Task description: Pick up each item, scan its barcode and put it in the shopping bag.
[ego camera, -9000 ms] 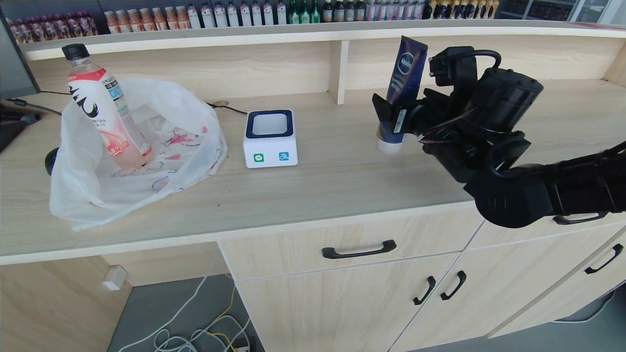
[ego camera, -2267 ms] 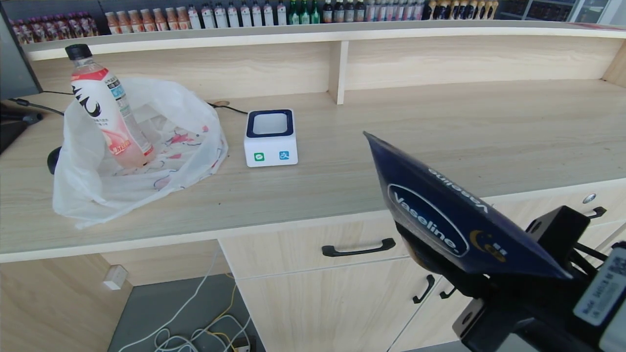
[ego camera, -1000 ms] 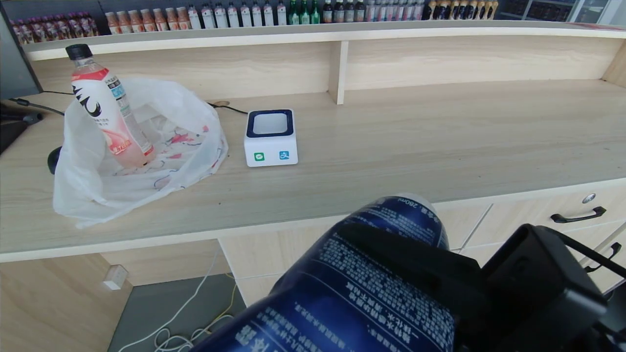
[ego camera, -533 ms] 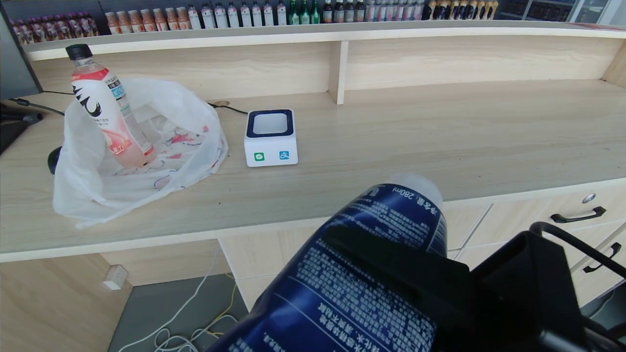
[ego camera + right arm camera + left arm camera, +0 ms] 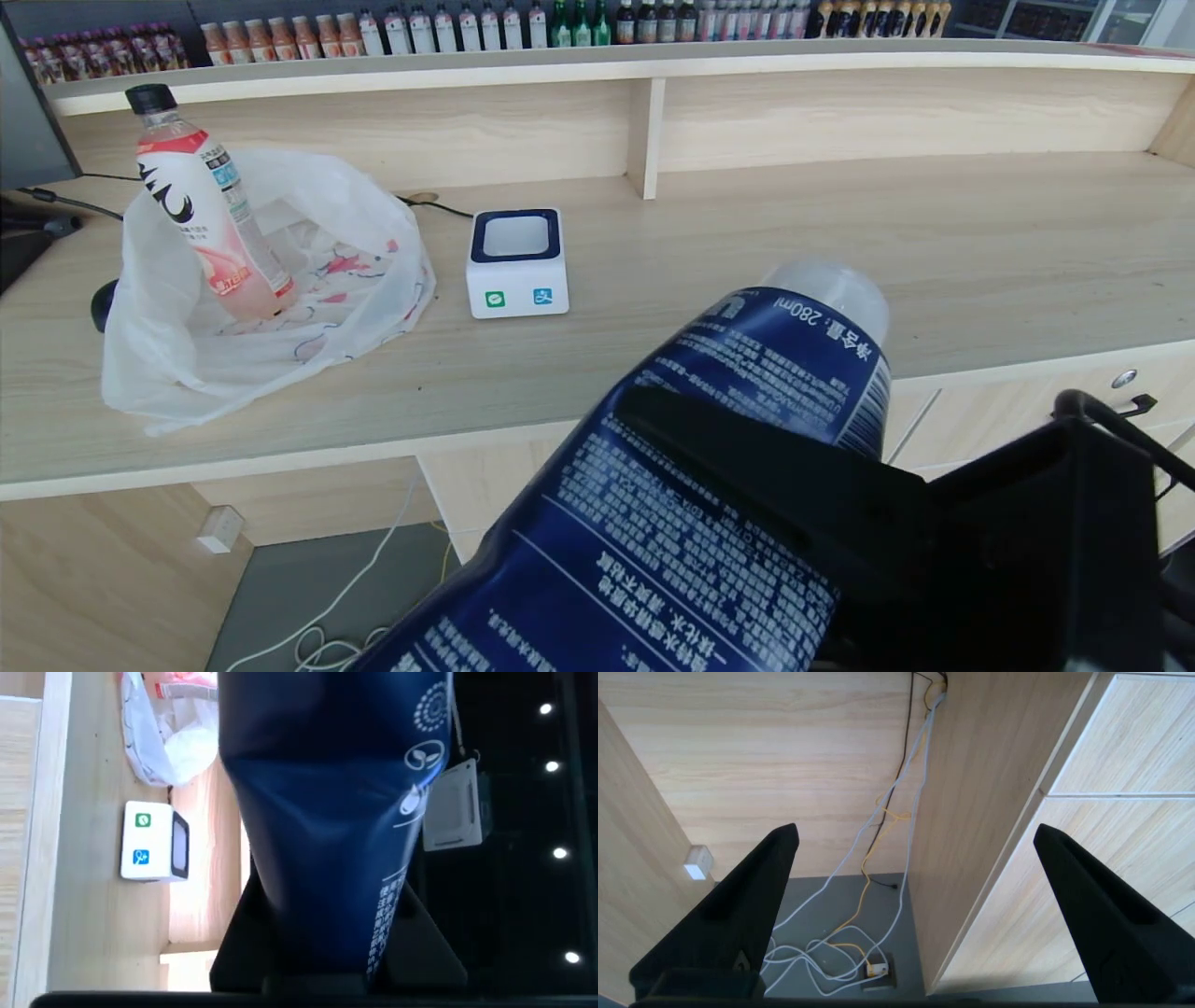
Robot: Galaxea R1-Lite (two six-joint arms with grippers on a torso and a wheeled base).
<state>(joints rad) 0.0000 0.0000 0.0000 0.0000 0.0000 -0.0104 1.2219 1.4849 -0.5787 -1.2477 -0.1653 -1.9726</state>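
Right pincer (image 5: 709, 448): clamped on blue tube (image 5: 747, 373), raised close up, near bench (image 5: 840, 252) front edge.
Left pincer (image 5: 915, 905): wide, low beside cabinet.
Scan: best with barcode turned toward scanner (image 5: 516, 262) window, held steady.
Shopping bag (image 5: 168, 364): far left, bottle (image 5: 210, 210) inside.

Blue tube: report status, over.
Right gripper jaws shut on blue tube, raised off counter, short of scanner. Left gripper open, empty, down by cabinet. Nothing blocks the scanner.

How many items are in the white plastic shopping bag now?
1: a pink drink bottle with a black cap, leaning inside the white plastic shopping bag at the left of the wooden counter. Its folds may hide more.
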